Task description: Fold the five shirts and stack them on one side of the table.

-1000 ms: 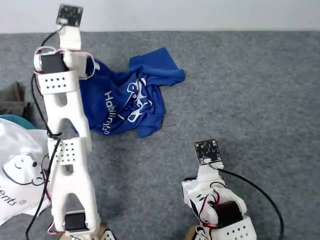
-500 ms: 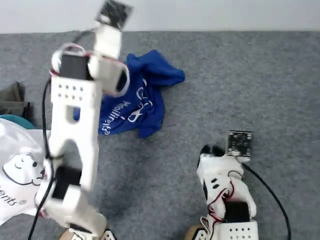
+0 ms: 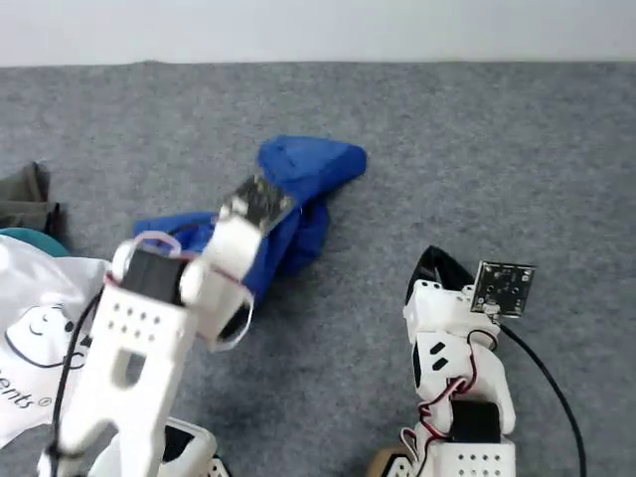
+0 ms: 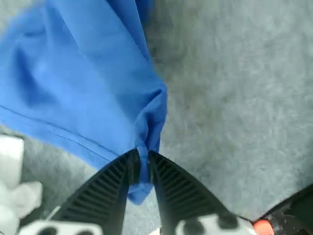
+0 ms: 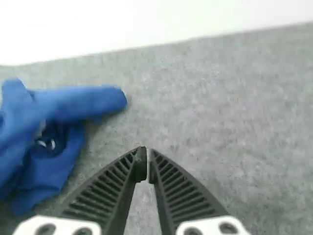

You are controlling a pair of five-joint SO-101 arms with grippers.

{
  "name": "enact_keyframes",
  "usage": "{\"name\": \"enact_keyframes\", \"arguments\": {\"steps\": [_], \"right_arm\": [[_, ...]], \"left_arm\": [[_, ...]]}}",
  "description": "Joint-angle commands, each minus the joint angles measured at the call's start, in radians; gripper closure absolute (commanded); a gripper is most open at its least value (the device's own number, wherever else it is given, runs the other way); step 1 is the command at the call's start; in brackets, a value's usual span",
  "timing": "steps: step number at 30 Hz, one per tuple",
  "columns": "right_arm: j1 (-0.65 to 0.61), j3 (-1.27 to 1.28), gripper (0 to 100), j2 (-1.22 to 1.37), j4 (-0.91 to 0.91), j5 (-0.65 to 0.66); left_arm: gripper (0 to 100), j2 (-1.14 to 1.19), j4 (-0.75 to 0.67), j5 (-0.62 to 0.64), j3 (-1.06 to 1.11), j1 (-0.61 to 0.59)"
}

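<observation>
A blue shirt lies bunched in a long fold near the middle of the grey table. My left gripper is shut on a pinch of its edge, and the cloth hangs away from the fingers over the carpet. In the high view the left arm leans over the shirt's near end and covers part of it. My right gripper is raised at the near right, shut with nothing in it, pointing across bare carpet toward the blue shirt.
A white printed shirt lies at the near left edge. Behind it are a teal item and an olive-grey garment. The table's far edge meets a pale wall. Open carpet stretches on the right.
The left arm swung from the far left back toward the near side, dragging the blue shirt's edge with it; the spread shirt is now a narrow bunch. The right arm rose and shifted right.
</observation>
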Motion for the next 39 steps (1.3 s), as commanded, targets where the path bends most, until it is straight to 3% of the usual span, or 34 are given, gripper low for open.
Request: {"name": "enact_keyframes", "arguments": {"steps": [1,8,17,25,31,39], "right_arm": [[-0.045,-0.138,99.1,0.028,0.024,-0.003],[-0.134,-0.477,99.1,0.453,0.053,-0.040],[-0.159,-1.120,98.8,1.285,0.217,-0.034],[-0.165,-1.700,98.7,1.817,0.447,0.261],[-0.194,-2.008,98.2,2.086,0.461,0.384],[-0.286,-2.229,74.5,2.376,0.467,0.434]], "left_arm": [[100,-0.118,0.023,-0.026,0.062,-0.094],[100,-0.137,0.020,-0.166,0.108,-0.350],[100,-0.135,-0.086,-0.183,0.205,-0.473],[100,-0.140,-0.123,-0.183,0.231,-0.477],[100,-0.144,-0.121,-0.183,0.231,-0.476],[100,-0.144,-0.121,-0.183,0.229,-0.476]]}}
